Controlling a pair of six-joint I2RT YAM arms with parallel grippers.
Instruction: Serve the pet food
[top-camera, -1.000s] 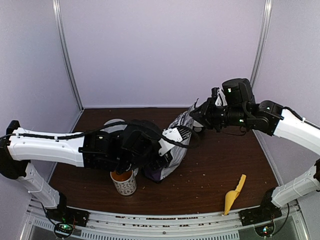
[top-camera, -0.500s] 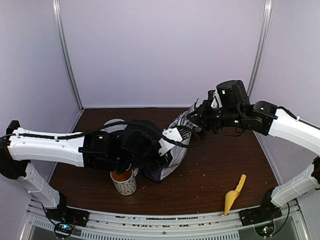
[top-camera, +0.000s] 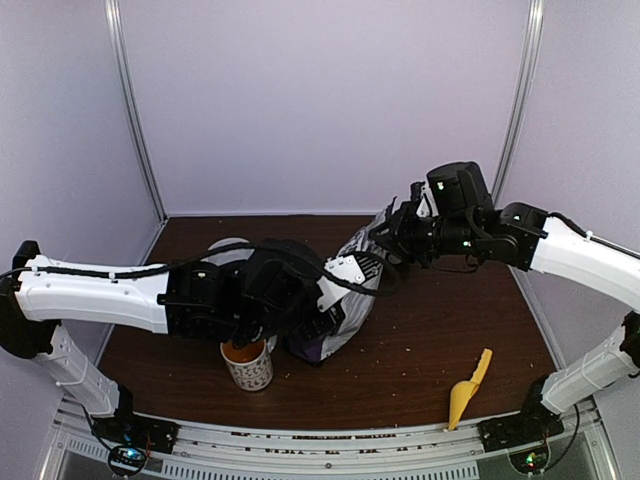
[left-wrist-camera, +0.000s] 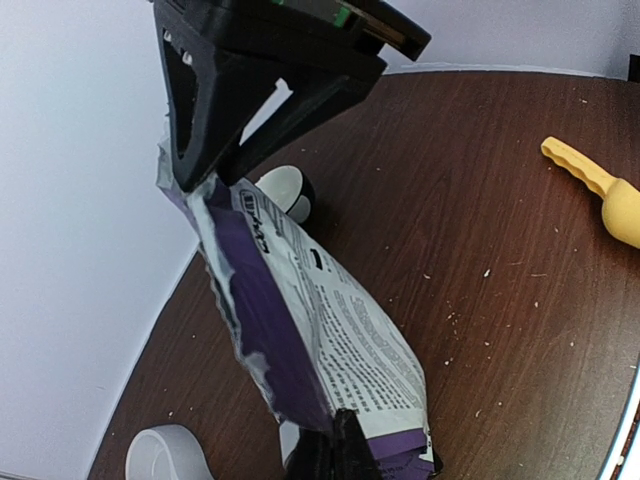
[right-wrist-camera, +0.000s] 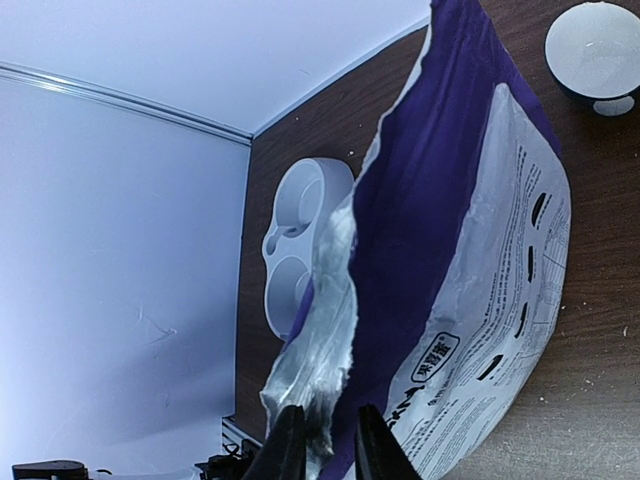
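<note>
- Pet food bag (left-wrist-camera: 330, 330), purple and white: the jaws of the left gripper (left-wrist-camera: 338, 432) are clenched on its top edge.
- The right gripper (right-wrist-camera: 325, 425) is still part open around the bag's torn silver top edge.
- The bag is tilted between both grippers at the middle of the brown table (top-camera: 420, 350); the kibble is hidden inside.
- A patterned mug (top-camera: 247, 366) stands just beside the bag.
- A yellow scoop (top-camera: 468, 390) lies well apart.

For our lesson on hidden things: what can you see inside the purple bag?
Only crinkled silver lining shows at the torn mouth of the bag. The bag's walls cover everything deeper, so whether any food is inside cannot be seen.
</note>
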